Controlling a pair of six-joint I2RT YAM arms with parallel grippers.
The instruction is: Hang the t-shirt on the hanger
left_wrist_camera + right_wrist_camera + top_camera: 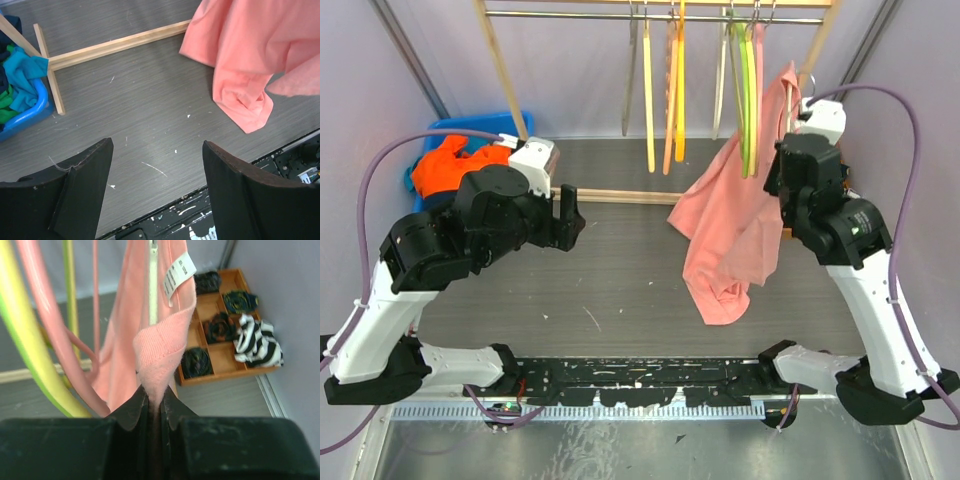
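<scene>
Closest to the lens is your right gripper (154,396), jaws clenched on the ribbed neckband of the t-shirt (161,347). Pinching the collar keeps the neck opening uppermost, and that is the end a hanger must enter. The care label (178,271) faces out just above the pinch.

What looks like an arm of the hanger (153,280), a pale white bar, runs straight up within the neck fold. Its hook shows beside your right gripper but its outline is out of sight, so treat that as unconfirmed.

The garment sits far right in the scene, lifted beside the green hangers (746,95). Its body and sleeves trail down and left toward the table (620,280). You cannot tell whether the lowest fold rests on the surface.

Your left gripper (157,145) hangs released, fingers wide with nothing between them, over bare table left of centre. The drooping cloth lies ahead of it to the right.

Judgement: it is posted there to take the loose cloth and spread it while the right holds the collar high.

Risk: the green hangers and a pink hanger (50,330) crowd the collar, so a snag is plausible.
</scene>
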